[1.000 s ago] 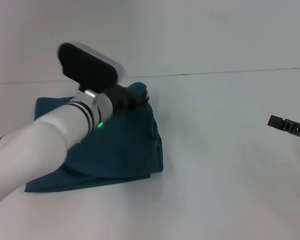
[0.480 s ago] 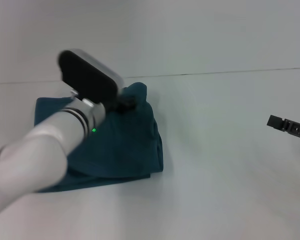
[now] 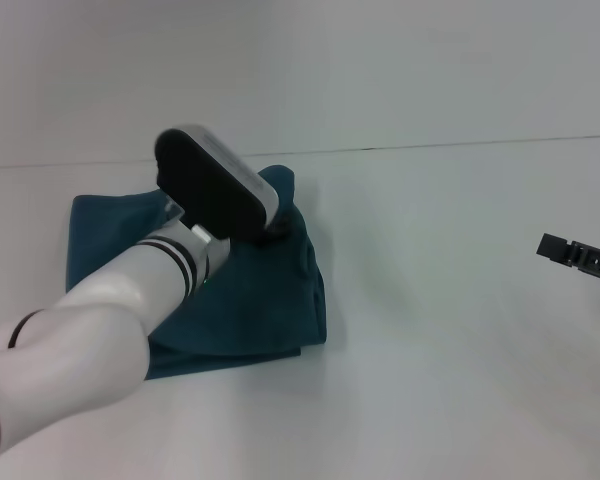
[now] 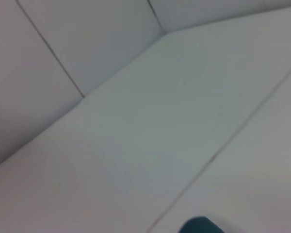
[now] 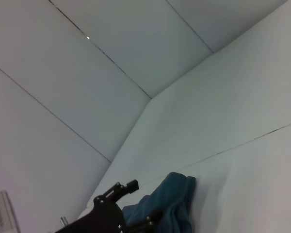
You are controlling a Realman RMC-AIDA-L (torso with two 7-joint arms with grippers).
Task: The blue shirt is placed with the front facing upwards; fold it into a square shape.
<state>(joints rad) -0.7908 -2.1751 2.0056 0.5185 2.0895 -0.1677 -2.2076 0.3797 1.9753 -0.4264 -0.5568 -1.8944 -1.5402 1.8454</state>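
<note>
White tabletop everywhere; our left gripper sits over the folded dark teal cotton shirt centre-left, grip unclear. Right gripper parked far right, empty, can't tell how open.

You get soft, even, rather cool light with no glare, only a faint shadow under the blue shirt at its near edge, while the left wrist view is blurred throughout and the nearby left arm looks soft in the head view.
</note>
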